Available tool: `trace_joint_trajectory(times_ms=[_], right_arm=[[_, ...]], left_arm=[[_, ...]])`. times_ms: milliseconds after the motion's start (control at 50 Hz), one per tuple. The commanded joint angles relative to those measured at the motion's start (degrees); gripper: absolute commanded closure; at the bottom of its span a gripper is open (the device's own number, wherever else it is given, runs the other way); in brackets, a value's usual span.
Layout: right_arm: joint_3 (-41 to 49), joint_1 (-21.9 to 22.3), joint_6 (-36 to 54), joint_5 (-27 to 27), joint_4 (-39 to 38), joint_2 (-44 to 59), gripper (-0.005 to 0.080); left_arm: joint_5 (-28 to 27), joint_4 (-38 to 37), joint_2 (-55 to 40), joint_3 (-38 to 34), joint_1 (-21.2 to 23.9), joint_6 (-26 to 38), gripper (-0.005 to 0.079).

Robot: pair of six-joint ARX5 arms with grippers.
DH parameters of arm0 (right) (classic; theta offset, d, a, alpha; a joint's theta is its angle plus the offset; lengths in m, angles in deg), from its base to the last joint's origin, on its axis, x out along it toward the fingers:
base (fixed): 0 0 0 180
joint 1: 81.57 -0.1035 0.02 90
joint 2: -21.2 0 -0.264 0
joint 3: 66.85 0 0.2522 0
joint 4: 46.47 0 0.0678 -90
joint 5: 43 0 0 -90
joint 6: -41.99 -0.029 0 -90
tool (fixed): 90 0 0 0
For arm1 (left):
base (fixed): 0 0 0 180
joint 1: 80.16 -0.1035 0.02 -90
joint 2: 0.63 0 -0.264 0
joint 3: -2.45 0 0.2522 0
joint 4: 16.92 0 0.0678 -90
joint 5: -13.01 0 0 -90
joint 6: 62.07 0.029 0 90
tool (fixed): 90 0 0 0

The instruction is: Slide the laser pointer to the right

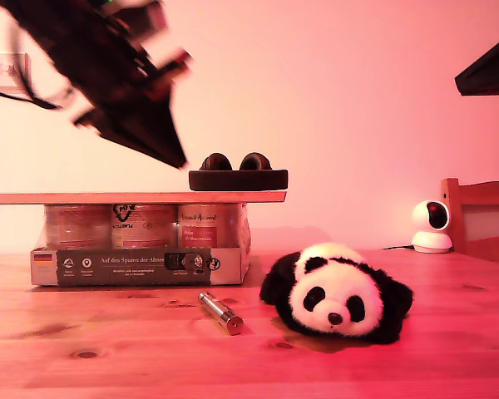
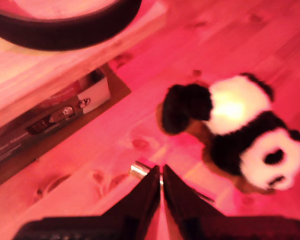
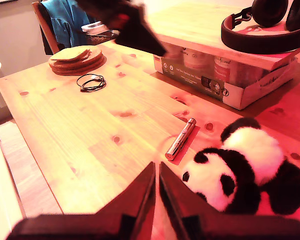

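Silver metal, slim and shiny: the laser pointer (image 1: 221,312) flat on the pine tabletop (image 1: 108,357), toward the front edge in the exterior view, between the cardboard tray of jars (image 1: 125,268) and the plush panda (image 1: 339,293), just beside the panda's dark paw, apart from the tray. Lying at a slant, one end toward the tray, the other toward the front edge. Above the tray, a wooden board (image 1: 133,198) with black headphones (image 1: 238,173) at its end nearer the panda. My first gripper (image 2: 161,181) high over the tabletop, jaws together, nothing between them, tips right above one end of the pointer in its own view. My second gripper (image 3: 156,175) also raised, jaws pressed together and empty, pointer and panda beyond the tips. Far across the tabletop in the second wrist view, a stack of cork coasters (image 3: 76,59) and a coiled black cable (image 3: 91,82). White camera (image 1: 431,225) at the tabletop's back edge on the exterior view's right.
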Motion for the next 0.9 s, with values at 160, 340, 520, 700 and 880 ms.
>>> trace_joint_trajectory(times_ms=[160,340,520,700,880], right_arm=[[0.31,-0.24,-0.33,4.61,-0.66,0.24,0.0764],[0.31,-0.24,-2.56,9.16,-1.75,0.24,0.0764],[0.31,-0.24,-5.77,11.98,-4.37,0.22,0.0764],[0.31,-0.24,-6.4,19.96,-4.52,0.13,0.0764],[0.33,-0.24,-6.34,27.12,-4.46,-1.33,0.0764]], left_arm=[[-0.33,5.38,9.4,-11.82,-1.7,-0.26,0.0766],[-0.11,8.15,17.42,-18.45,-3.17,-0.77,0.0766],[2.75,10.51,24.59,-23.19,-4.63,-2.25,0.0766],[3.8,12.85,30.77,-28.63,-6.36,-2.27,0.0766],[3.82,14.1,36.74,-33.14,-8.11,-3.87,0.0766]])
